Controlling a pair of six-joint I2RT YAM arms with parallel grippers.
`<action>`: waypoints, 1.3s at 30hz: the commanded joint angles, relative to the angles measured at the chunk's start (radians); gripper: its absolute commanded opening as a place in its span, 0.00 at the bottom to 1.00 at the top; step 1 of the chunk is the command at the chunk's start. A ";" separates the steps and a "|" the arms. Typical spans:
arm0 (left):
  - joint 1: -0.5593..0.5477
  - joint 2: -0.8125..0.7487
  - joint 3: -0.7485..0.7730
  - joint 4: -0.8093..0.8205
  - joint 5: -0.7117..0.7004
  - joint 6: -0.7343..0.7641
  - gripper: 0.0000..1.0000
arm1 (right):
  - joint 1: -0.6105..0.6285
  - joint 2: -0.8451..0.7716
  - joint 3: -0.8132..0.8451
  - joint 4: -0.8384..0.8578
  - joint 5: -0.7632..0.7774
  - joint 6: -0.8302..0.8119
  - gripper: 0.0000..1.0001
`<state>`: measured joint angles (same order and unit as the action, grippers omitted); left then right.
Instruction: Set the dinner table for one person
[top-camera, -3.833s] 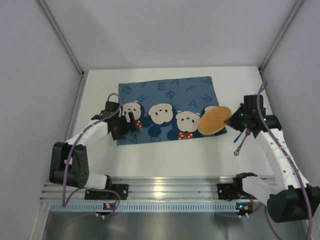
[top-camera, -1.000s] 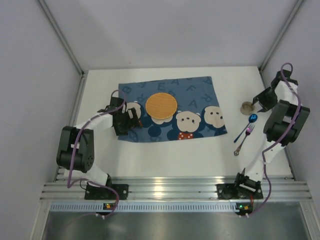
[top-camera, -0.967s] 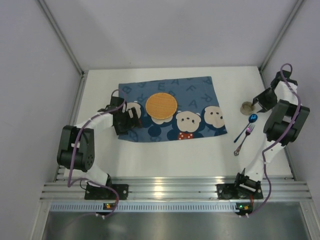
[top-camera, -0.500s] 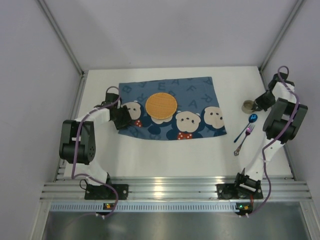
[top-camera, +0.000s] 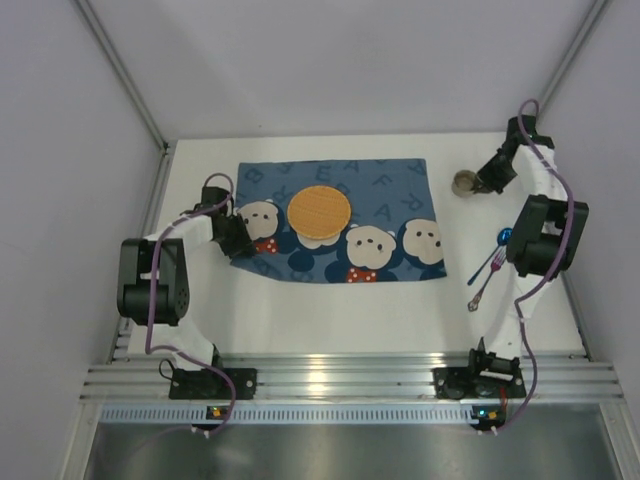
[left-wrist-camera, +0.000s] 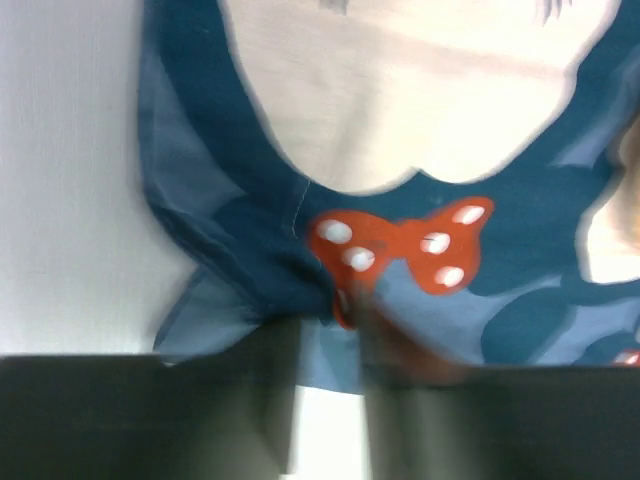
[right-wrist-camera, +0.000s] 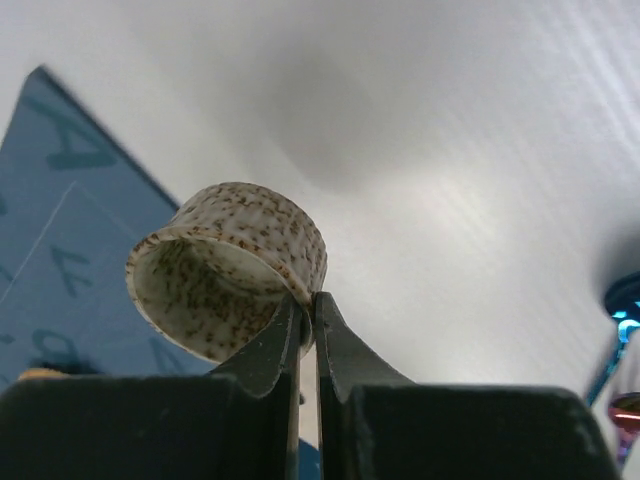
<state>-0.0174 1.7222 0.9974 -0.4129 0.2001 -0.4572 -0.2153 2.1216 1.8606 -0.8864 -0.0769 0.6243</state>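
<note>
The white dinner table (top-camera: 350, 310) carries a blue bear-patterned placemat (top-camera: 380, 190) with a round orange plate (top-camera: 319, 211) on it. My left gripper (top-camera: 232, 238) is at the mat's near left edge, partly open and letting go of a bunched fold of the cloth (left-wrist-camera: 300, 290), as the left wrist view shows. My right gripper (top-camera: 484, 178) is shut on the rim of a small speckled cup (top-camera: 465, 183) beside the mat's far right corner. In the right wrist view the fingers (right-wrist-camera: 307, 305) pinch the wall of the cup (right-wrist-camera: 225, 265), which is tilted above the table.
A blue spoon (top-camera: 503, 240) and a purple fork (top-camera: 484, 283) lie side by side on the table right of the mat. Grey enclosure walls stand at the left, far and right sides. The arm bases and rail run along the near edge.
My right gripper has carried the cup away and leftward, from beside the spoon to the mat's far right corner. My left gripper has shifted slightly left, dragging the mat and plate with it.
</note>
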 joint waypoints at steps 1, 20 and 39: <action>0.010 0.007 0.018 -0.070 -0.059 0.040 0.42 | 0.098 -0.063 0.092 -0.002 -0.070 0.054 0.00; 0.011 -0.288 0.034 -0.283 -0.042 0.023 0.98 | 0.344 0.210 0.298 0.047 -0.034 0.172 0.00; 0.010 -0.332 -0.013 -0.265 0.010 0.025 0.98 | 0.315 0.157 0.373 -0.083 -0.014 0.043 0.39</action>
<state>-0.0135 1.4239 0.9829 -0.6769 0.1879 -0.4351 0.1177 2.3623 2.2032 -0.9161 -0.0917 0.7155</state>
